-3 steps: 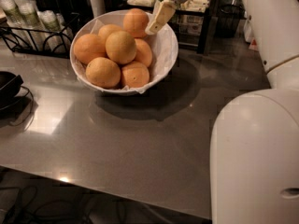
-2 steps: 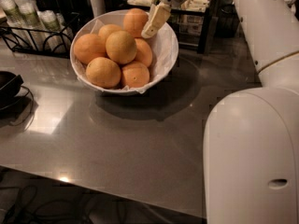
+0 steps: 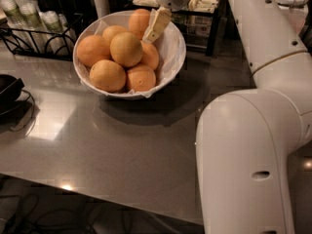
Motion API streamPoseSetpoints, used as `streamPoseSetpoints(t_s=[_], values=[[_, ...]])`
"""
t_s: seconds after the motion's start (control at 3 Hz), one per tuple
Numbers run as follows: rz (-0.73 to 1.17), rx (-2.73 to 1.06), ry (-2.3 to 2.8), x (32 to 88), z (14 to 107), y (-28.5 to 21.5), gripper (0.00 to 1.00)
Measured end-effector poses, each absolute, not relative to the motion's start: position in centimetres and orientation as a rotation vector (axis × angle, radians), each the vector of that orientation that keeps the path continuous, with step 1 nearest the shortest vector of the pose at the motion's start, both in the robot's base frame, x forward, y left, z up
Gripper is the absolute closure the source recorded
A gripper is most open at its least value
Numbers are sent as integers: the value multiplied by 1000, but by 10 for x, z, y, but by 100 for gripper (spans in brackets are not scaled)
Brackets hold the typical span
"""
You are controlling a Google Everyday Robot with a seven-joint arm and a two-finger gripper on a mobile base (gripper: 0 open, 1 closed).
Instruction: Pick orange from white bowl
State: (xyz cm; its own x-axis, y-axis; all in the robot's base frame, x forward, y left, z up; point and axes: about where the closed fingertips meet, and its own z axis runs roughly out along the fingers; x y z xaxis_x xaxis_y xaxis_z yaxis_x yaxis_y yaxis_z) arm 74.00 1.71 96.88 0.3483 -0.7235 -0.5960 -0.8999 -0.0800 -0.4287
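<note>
The white bowl (image 3: 174, 48), lined with crinkled white paper, stands at the back of the grey counter and holds several oranges. A deep-coloured orange (image 3: 138, 19) lies at the bowl's far side, on top of the pile. My gripper (image 3: 155, 27) reaches down from the top of the view into the bowl's far right part. Its pale tip lies right against this orange's right side. Paler yellow-orange fruits (image 3: 126, 48) fill the middle and left of the bowl.
A black wire rack with cups (image 3: 29, 21) stands at the back left. A black object (image 3: 7, 89) sits at the left edge. A dark shelf (image 3: 207, 18) stands behind the bowl. My white arm (image 3: 248, 145) fills the right foreground. The counter's front edge (image 3: 97, 196) runs below.
The gripper has moved a little left and down, closer against the far orange. The arm has swung left with it. The oranges and the bowl have not moved.
</note>
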Motion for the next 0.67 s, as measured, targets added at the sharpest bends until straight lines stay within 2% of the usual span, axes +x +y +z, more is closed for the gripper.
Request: streamPoseSetpoints(t_s=[0.67], values=[[300, -1896, 1406, 744, 963, 28, 14]])
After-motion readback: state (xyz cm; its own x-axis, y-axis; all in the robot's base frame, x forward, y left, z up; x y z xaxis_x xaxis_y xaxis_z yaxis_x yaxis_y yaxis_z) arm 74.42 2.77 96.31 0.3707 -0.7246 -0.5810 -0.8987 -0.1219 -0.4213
